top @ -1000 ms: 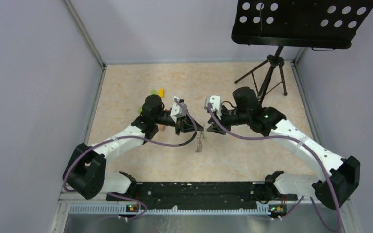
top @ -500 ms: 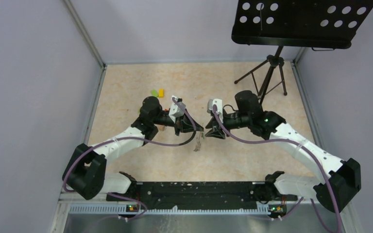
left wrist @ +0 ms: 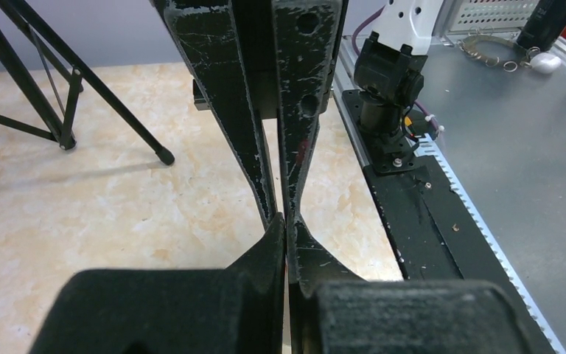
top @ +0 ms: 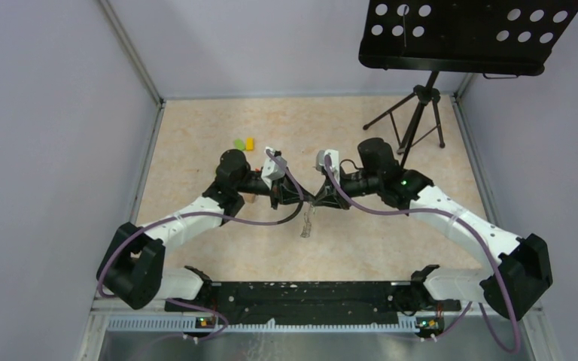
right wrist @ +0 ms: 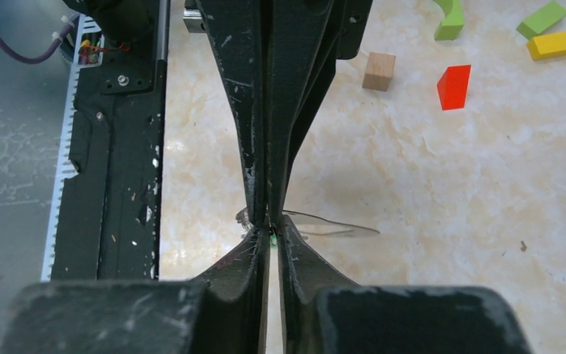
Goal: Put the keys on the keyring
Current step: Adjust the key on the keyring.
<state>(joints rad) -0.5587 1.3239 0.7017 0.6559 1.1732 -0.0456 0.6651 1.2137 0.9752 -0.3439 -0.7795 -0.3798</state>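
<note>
My two grippers meet tip to tip above the middle of the floor. The left gripper (top: 309, 200) (left wrist: 285, 221) is shut, and the keyring (right wrist: 329, 224), a thin dark loop, sticks out sideways from its tip. A bunch of silver keys (top: 308, 223) (right wrist: 245, 216) hangs from that same tip. The right gripper (top: 319, 201) (right wrist: 271, 226) has its jaws almost together, with the small green tag (right wrist: 273, 240) of a key pinched between their tips. The key's blade is hidden by the fingers. The left wrist view shows neither the keys nor the ring.
A music stand's tripod (top: 414, 113) stands at the back right. Coloured blocks (top: 244, 143) lie behind the left arm: a red one (right wrist: 454, 86), a wooden cube (right wrist: 378, 71), green and yellow ones (right wrist: 555, 44). The black base rail (top: 301, 293) runs along the near edge.
The right gripper moved left until its tips met the left gripper's tips, and its jaws narrowed onto the green tag. The left gripper stayed shut, with the keys hanging below it.
</note>
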